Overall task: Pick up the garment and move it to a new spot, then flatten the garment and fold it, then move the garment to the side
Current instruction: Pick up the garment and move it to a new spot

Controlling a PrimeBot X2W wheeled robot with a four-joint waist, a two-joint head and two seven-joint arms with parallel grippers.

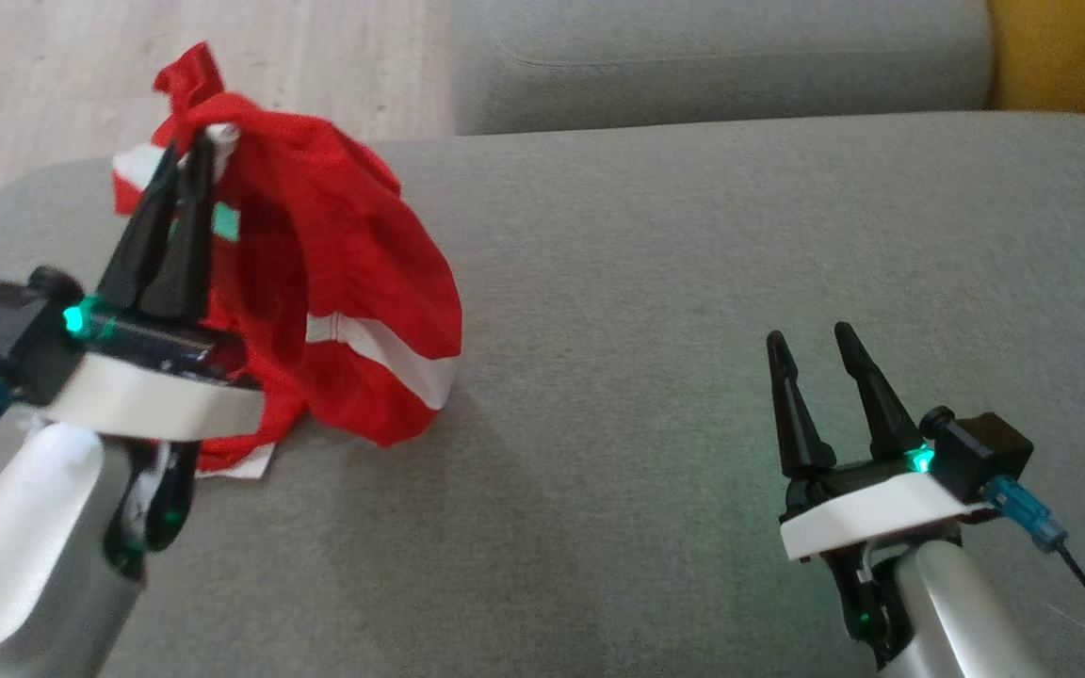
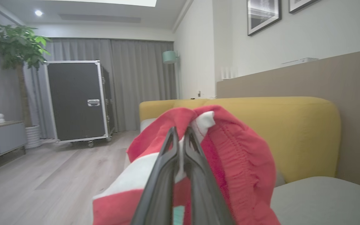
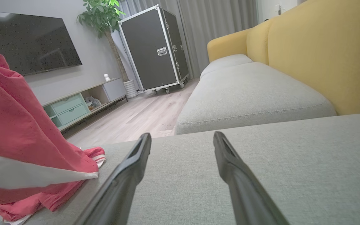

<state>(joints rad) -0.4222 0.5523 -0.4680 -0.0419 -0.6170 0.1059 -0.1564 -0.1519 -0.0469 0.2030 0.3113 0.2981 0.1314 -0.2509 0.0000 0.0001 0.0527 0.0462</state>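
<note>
The garment (image 1: 345,282) is red cloth with white stripes, lifted over the left end of the grey sofa cushion (image 1: 693,282); its lower folds still rest on the cushion. My left gripper (image 1: 186,151) is shut on its upper edge. In the left wrist view the closed fingertips pinch a white band of the garment (image 2: 230,162) at my left gripper (image 2: 180,131). My right gripper (image 1: 811,334) stands open over the cushion at the lower right, nothing between its fingers. The right wrist view shows my right gripper (image 3: 182,137) open, with the garment (image 3: 17,137) hanging at the left.
A second grey cushion (image 1: 721,56) lies beyond, with the yellow sofa back (image 1: 1070,56) at the far right. Wooden floor (image 1: 53,85) lies past the cushion's left end. A black wheeled case (image 3: 155,50), a plant and a TV cabinet stand across the room.
</note>
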